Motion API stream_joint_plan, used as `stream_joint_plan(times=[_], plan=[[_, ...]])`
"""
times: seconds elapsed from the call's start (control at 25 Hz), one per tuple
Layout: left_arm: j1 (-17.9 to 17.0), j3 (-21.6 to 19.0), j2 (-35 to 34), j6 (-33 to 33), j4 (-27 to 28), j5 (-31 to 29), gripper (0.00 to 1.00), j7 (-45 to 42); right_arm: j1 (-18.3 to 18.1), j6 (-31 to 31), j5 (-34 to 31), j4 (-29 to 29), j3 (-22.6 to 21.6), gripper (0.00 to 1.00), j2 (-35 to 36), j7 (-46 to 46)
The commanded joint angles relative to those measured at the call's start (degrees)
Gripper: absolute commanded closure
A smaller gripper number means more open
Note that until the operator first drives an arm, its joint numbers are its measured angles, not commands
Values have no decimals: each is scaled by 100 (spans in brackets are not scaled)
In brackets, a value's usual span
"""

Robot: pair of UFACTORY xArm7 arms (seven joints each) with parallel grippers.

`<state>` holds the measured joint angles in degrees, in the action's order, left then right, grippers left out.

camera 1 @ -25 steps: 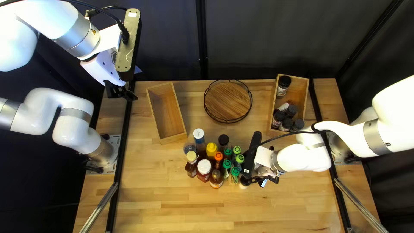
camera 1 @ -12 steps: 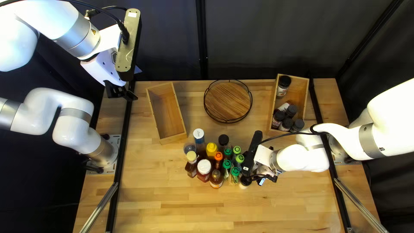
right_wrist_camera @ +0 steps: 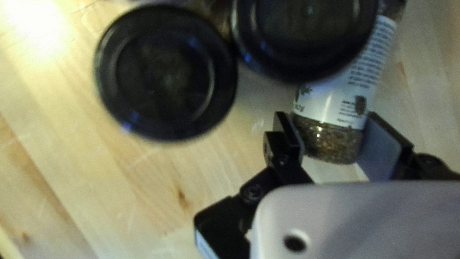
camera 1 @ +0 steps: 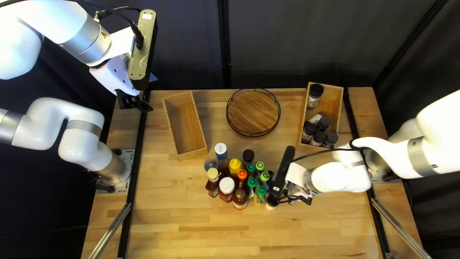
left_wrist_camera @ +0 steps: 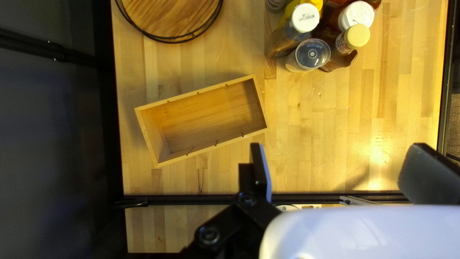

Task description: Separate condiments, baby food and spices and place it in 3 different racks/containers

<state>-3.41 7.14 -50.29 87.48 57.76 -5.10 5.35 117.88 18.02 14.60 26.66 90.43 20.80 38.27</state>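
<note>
My left gripper [camera 1: 136,103] hangs beyond the empty wooden box [camera 1: 185,125]'s left side; in the left wrist view my left gripper [left_wrist_camera: 338,168] stands open, holding nothing. At the cluster's right edge is my right gripper [camera 1: 298,195], fingertips hidden from above. The right wrist view has my right gripper [right_wrist_camera: 330,139] shut on the lower end of a spice jar [right_wrist_camera: 335,105], partly covered by a black lid [right_wrist_camera: 304,33]. Another black-lidded jar [right_wrist_camera: 165,72] stands beside it. Packed together are green-capped bottles [camera 1: 261,191], a yellow-capped bottle [camera 1: 235,165], a white-lidded jar [camera 1: 226,185] and a brown bottle [camera 1: 240,199].
At the table's far right, a wooden box [camera 1: 330,103] holds several black-lidded spice jars [camera 1: 318,138]. A round wooden tray with a wire rim [camera 1: 253,112] lies between the two boxes. Black rails [camera 1: 136,158] run along both sides.
My right gripper has shifted slightly down. Several green- and orange-capped bottles beside it have moved or leaned a little leftward. My left arm has stayed still.
</note>
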Motion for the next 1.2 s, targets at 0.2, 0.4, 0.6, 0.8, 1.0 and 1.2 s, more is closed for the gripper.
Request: stream_joint_plan(times=[0.2,0.4,0.6,0.8,1.0,1.2], plan=[[0,0,0,0,0,0,0,0,2984,1642,697,-469,2915,100,1481,-499],[0,0,0,0,0,0,0,0,3512,2779,562,-526,4157,100,2444,-1088],[0,0,0,0,0,0,0,0,3378,3641,161,-366,5024,100,2993,-1643],[0,0,0,0,0,0,0,0,3065,4164,-298,-452,6031,100,3360,-2406],[0,0,0,0,0,0,0,0,2747,4655,-891,-416,6896,100,3421,-3402],[0,0,0,0,0,0,0,0,2854,5181,-1409,-316,7526,100,3482,-4721]])
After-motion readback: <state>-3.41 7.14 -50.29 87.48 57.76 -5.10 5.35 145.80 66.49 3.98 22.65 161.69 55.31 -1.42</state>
